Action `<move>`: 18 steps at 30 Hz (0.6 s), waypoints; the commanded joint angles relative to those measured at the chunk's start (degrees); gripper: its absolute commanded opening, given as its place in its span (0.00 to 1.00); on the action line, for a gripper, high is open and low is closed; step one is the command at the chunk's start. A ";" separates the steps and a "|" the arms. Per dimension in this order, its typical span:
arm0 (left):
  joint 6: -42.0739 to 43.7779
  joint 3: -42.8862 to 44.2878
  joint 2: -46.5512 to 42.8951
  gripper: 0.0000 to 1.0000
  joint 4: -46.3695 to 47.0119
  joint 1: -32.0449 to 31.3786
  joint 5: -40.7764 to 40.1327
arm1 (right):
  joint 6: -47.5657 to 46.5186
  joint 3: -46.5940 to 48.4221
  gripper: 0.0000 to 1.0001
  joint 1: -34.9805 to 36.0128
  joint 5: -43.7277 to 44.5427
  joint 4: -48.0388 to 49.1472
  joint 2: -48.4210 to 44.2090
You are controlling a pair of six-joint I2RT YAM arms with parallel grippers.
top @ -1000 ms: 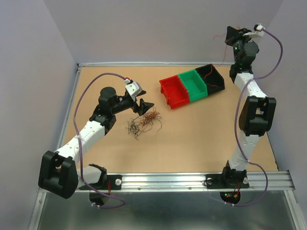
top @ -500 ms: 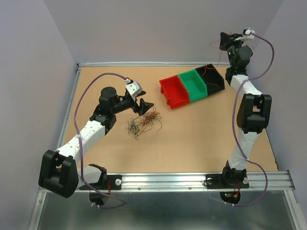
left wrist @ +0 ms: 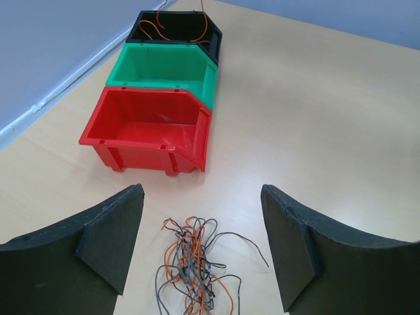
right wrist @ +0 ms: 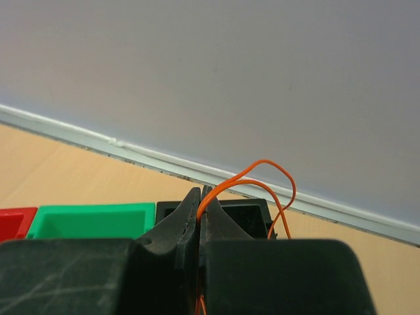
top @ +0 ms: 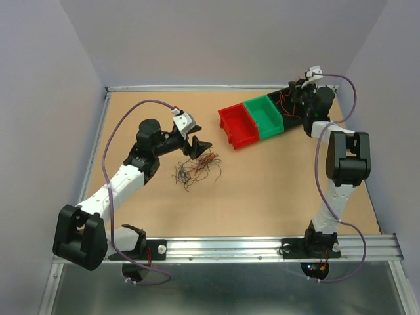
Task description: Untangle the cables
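A tangle of thin orange and dark cables (top: 195, 168) lies on the brown table; in the left wrist view the tangle (left wrist: 194, 262) lies between and just ahead of my fingers. My left gripper (top: 197, 146) is open and empty, high above the pile's far edge. My right gripper (top: 293, 93) is shut on an orange cable (right wrist: 252, 180), which loops up out of the closed fingertips. It is above the black bin (top: 287, 108), which holds orange cables (left wrist: 164, 29).
Three bins stand in a row at the back right: red bin (top: 237, 126), green bin (top: 264, 116) and the black one. A metal rail (top: 262, 246) runs along the near edge. Walls close in the table's left, back and right.
My right gripper has come down and left from high above the back wall to just over the black bin, carrying the orange cable. The left arm has hardly moved.
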 commanded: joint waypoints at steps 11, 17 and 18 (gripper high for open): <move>0.61 2.40 2.44 0.82 0.10 -0.75 -1.35 | -4.94 -0.83 0.01 0.16 -8.22 -16.89 -1.23; 0.70 2.66 1.92 0.83 -0.78 -0.83 -0.74 | -5.56 4.89 0.01 0.16 -12.27 -24.64 3.96; 0.70 2.75 1.83 0.82 -0.78 -0.83 -0.56 | -5.30 5.07 0.01 0.16 -12.01 -24.74 4.22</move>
